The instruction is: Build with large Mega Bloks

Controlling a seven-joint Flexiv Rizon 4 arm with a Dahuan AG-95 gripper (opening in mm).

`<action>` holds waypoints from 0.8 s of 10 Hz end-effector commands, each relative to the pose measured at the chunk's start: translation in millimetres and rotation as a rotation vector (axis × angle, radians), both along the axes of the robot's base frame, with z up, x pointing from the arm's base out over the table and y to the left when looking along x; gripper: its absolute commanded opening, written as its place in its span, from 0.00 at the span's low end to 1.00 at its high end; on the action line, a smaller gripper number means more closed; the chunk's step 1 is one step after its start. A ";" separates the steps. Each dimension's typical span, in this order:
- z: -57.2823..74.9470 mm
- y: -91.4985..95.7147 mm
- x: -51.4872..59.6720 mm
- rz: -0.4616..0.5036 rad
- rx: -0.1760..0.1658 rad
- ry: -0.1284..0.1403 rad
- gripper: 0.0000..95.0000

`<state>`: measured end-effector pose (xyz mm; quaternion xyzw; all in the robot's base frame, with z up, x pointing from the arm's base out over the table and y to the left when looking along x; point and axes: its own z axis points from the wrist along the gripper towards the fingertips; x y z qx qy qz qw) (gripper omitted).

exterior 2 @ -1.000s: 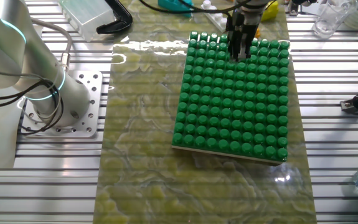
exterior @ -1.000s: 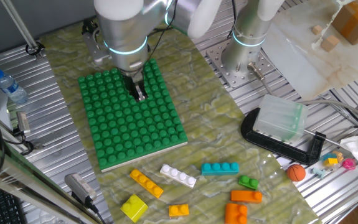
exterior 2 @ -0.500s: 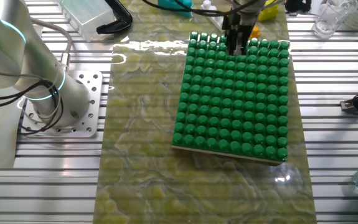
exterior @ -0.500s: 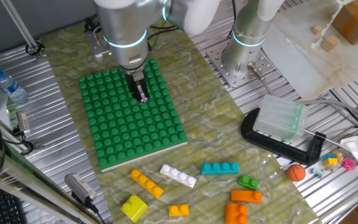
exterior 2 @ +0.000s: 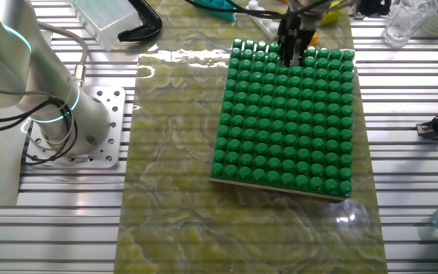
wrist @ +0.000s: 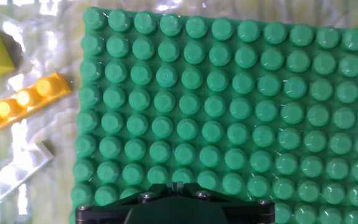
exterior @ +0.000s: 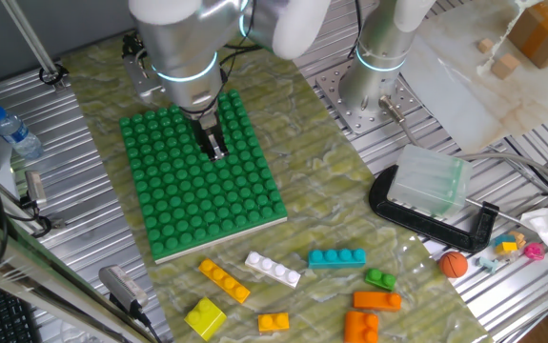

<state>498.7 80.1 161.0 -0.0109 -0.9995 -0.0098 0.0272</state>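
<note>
The green studded baseplate point(exterior: 202, 176) lies on the mat and bears no bricks. My gripper point(exterior: 214, 145) hangs well above its middle rows with the fingers together and nothing between them; it also shows in the other fixed view point(exterior 2: 292, 55) and the hand view point(wrist: 177, 185). Loose Mega Bloks lie in front of the plate: a long yellow one point(exterior: 224, 280), a white one point(exterior: 273, 269), a teal one point(exterior: 336, 257), a small green one point(exterior: 380, 279), orange ones point(exterior: 376, 300) and a yellow square one point(exterior: 205, 317). The hand view shows the long yellow brick point(wrist: 23, 102) and the white brick point(wrist: 14, 177) beside the plate point(wrist: 241, 112).
A small orange ball point(exterior: 454, 264) lies right of the bricks. A black clamp holding a clear box point(exterior: 431, 191) stands at the right. A second arm's base point(exterior: 378, 67) stands behind. A water bottle point(exterior: 14, 133) lies at the left.
The gripper has drifted slightly over the baseplate toward the end near the loose bricks, and the wrist has turned a little. The bricks have not moved.
</note>
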 end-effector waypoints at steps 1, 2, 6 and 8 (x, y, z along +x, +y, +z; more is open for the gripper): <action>-0.1 0.8 1.2 -0.020 0.003 0.041 0.00; -0.1 0.8 1.2 -0.021 0.003 0.066 0.00; -3.3 6.7 8.6 0.010 0.009 0.128 0.00; -9.9 27.1 27.8 0.006 0.008 0.138 0.00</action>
